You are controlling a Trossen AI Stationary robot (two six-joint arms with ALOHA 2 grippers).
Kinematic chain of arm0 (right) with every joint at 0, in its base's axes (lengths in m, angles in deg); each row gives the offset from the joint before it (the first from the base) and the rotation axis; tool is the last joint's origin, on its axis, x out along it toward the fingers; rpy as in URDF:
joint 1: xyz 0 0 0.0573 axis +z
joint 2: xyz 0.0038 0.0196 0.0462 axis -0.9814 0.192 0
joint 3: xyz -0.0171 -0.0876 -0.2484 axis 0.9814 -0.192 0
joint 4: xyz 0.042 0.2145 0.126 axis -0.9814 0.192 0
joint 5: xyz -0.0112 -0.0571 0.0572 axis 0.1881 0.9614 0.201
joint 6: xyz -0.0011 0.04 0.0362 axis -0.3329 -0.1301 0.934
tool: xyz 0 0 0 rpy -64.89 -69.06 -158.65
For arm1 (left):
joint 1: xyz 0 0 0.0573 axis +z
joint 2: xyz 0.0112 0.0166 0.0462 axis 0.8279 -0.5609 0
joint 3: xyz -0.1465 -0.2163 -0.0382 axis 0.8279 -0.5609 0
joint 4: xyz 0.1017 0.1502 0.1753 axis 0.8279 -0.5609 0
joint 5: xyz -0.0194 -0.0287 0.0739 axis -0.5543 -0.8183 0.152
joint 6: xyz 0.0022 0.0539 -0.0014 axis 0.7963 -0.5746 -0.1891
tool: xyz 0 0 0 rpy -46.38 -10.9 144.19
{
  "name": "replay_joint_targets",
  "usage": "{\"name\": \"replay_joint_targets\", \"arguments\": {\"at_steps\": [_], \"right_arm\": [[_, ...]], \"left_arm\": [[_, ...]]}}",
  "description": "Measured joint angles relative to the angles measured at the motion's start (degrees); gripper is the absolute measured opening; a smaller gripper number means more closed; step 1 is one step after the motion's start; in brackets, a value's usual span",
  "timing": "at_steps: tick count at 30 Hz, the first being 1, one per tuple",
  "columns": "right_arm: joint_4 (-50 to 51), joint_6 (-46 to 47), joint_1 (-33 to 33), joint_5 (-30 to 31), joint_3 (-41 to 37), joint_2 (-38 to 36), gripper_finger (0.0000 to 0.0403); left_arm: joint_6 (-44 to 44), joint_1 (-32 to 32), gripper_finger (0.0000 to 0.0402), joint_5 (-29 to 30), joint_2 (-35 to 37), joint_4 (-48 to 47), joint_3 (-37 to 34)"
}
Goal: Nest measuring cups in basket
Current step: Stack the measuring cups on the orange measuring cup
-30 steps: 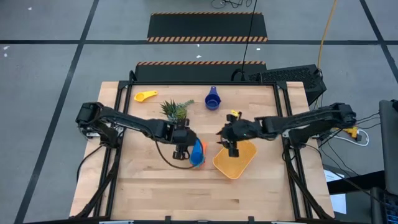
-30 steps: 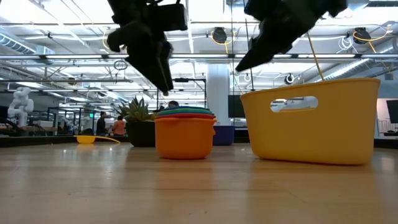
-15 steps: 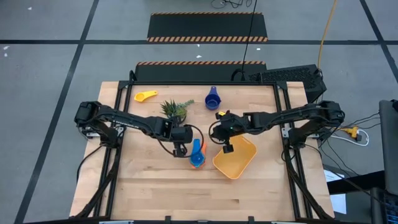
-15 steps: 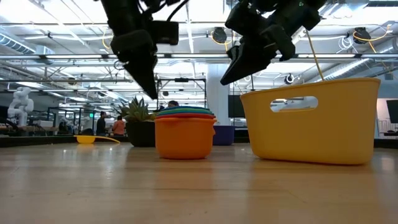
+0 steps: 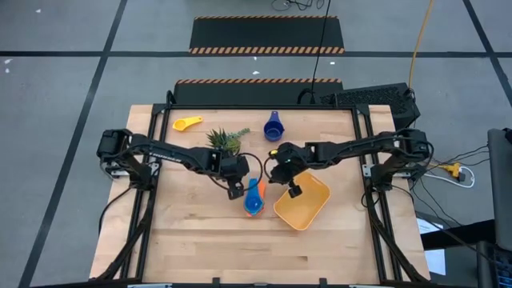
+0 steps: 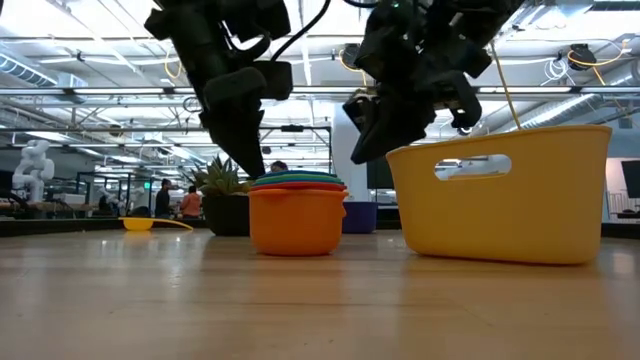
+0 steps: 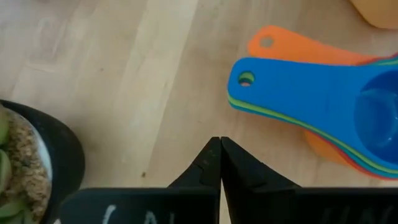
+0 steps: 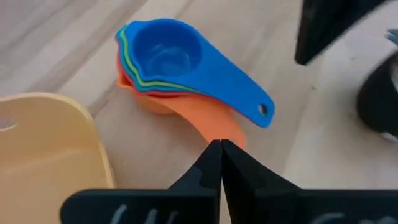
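A nested stack of measuring cups (image 5: 254, 204), blue on top and orange at the bottom, stands on the table just left of the orange-yellow basket (image 5: 304, 204). Its flat handles (image 7: 280, 78) point toward the far edge. A yellow cup (image 5: 188, 123) and a dark blue cup (image 5: 274, 128) lie apart near the far edge. My left gripper (image 7: 219, 142) is shut and hovers left of the handles. My right gripper (image 8: 221, 146) is shut and hovers just beyond the handle ends (image 8: 261, 111), slanting down. Neither touches a cup.
A small spiky potted plant (image 5: 226, 142) stands just behind my left gripper, its dark pot (image 7: 37, 155) close by the fingers. Bare wood lies along the near side of the table (image 5: 240, 248).
Both grippers have shut, rolled about their own axes and sunk toward the cup stack. My right gripper has gone toward the table's left, from over the basket's far corner to beside the handles. The cups and the basket have stayed put.
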Motion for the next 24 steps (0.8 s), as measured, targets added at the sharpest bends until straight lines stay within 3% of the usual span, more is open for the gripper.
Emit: {"name": "replay_joint_targets", "arguments": {"at_steps": [11,24], "right_arm": [[11.7,-6.4,-1.3,-3.0,10.4,8.8,0.0],[14.1,-9.3,-1.4,-6.0,10.4,9.9,0.0]], "left_arm": [[0.9,3.1,0.0003,-9.2,0.0,-0.4,0.0],[-1.1,5.6,0.0004,-14.0,0.0,-1.0,0.0]]}}
